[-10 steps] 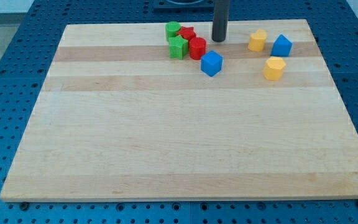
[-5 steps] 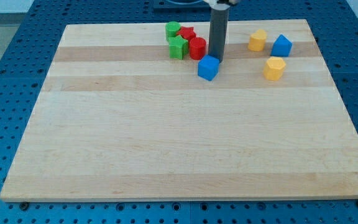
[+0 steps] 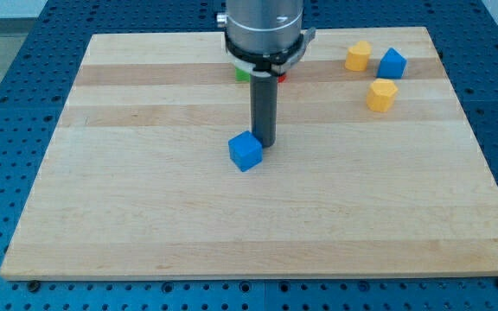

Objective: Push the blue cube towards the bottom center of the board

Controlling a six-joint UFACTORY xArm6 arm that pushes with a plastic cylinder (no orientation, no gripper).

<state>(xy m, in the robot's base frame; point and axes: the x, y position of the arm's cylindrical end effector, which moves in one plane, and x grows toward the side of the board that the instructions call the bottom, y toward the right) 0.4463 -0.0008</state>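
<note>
- Just below and to the view's left of my tip (image 3: pixel 265 142) sits the blue cube (image 3: pixel 245 151), touching the rod's lower end at its upper right corner
- At the end of my arm I carry no pincer at all (only a straight dark rod), so nothing opens, closes or grips; the tip rests on the wooden board (image 3: pixel 145 216) against the cube
- Well above my tip, the arm's grey housing hides most of a cluster: only a sliver of a green block (image 3: pixel 243 75) and a sliver of a red block (image 3: pixel 281 76) show beneath it, shapes not readable
- Far to the view's upper right of my tip stand two yellow blocks (image 3: pixel 359 56) (image 3: pixel 382 94) and a second blue block (image 3: pixel 392 63), the three close together
</note>
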